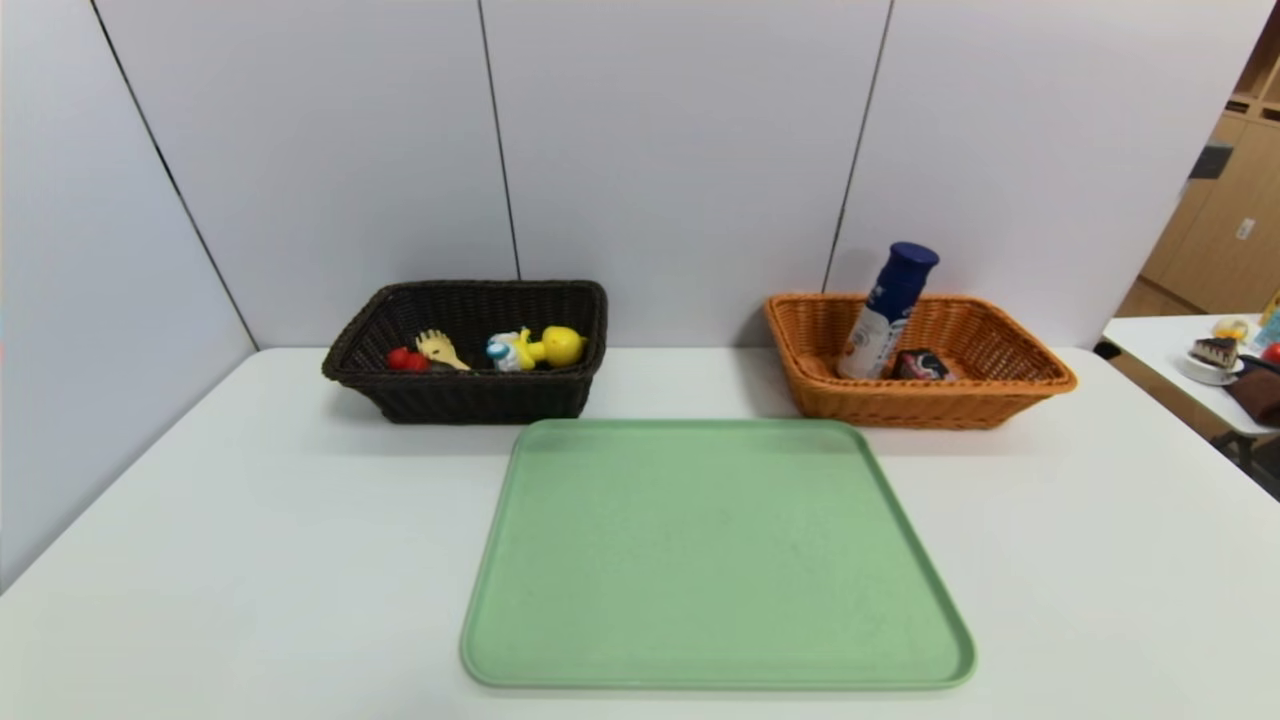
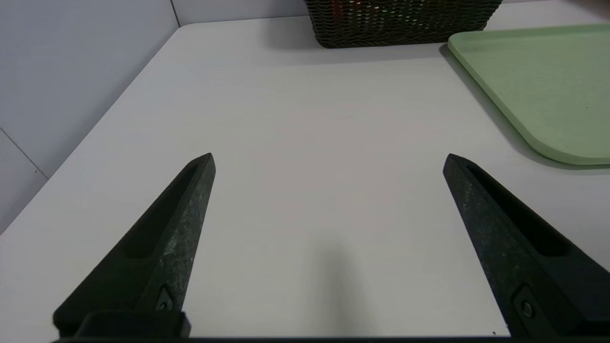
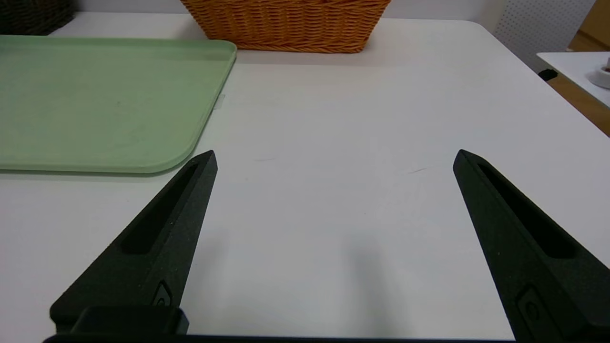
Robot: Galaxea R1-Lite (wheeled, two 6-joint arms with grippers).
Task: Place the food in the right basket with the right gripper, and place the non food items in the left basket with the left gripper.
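The dark brown basket (image 1: 560, 300) at the back left holds the yellow duck toy (image 1: 550, 347), the red rubber duck (image 1: 405, 359) and the yellow pasta fork (image 1: 438, 348); the grey case is hidden. The orange basket (image 1: 1030, 365) at the back right holds the white bottle with blue cap (image 1: 885, 310), leaning, and the black carton (image 1: 922, 364). Neither gripper shows in the head view. My left gripper (image 2: 329, 159) is open and empty over bare table, left of the tray. My right gripper (image 3: 335, 156) is open and empty over bare table, right of the tray.
A green tray (image 1: 715, 550) lies bare in the middle of the white table (image 1: 200, 560); it also shows in both wrist views (image 2: 548, 81) (image 3: 95, 95). Grey wall panels stand behind and at the left. A side table with dishes (image 1: 1215, 352) stands at the far right.
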